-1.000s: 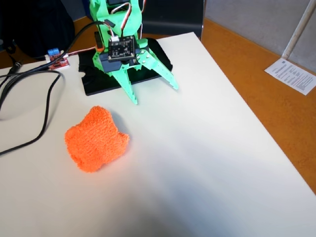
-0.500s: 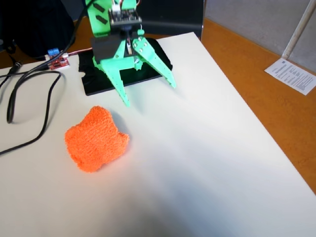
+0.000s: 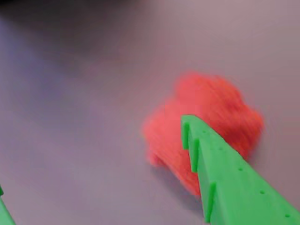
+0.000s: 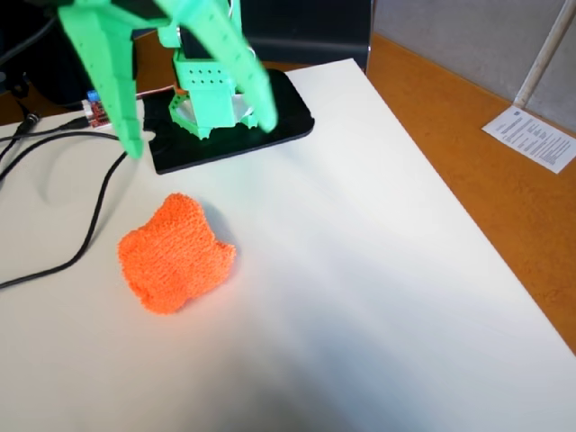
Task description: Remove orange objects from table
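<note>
- Nearest the camera, lower left of centre in the fixed view, an orange knitted cloth (image 4: 175,255) lies crumpled on the white table (image 4: 378,297), untouched.
- Above it, toward the upper left, the green gripper (image 4: 200,133) hangs with its jaws spread wide, holding nothing.
- Farther back sits a black base plate (image 4: 288,121) with cables (image 4: 54,193) trailing left.
- From the wrist view, one green finger (image 3: 225,173) overlaps the blurred cloth.
- Judging by this, the removal hasn't started: grasping and carrying off remain.
</note>
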Controlling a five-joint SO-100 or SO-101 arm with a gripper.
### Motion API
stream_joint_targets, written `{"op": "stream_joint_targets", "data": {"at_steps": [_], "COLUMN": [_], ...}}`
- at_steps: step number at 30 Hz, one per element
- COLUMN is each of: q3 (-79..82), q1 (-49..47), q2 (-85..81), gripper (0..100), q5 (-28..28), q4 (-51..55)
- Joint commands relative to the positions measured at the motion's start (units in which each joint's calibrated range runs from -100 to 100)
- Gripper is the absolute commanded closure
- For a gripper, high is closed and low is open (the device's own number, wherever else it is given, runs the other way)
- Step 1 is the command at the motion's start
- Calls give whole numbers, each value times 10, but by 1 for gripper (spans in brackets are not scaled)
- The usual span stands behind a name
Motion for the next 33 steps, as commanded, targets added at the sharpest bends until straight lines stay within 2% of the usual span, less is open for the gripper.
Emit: {"op": "stream_joint_targets", "data": {"at_steps": [1, 16, 22, 28, 33], "q3": [5, 197, 197, 216, 238], "q1": [55, 115, 116, 119, 128], "q2": [25, 96, 147, 177, 192], "gripper": [57, 57, 57, 57, 57], "q5": [11, 16, 26, 73, 90], "q4": [41, -181, -215, -231, -269]}}
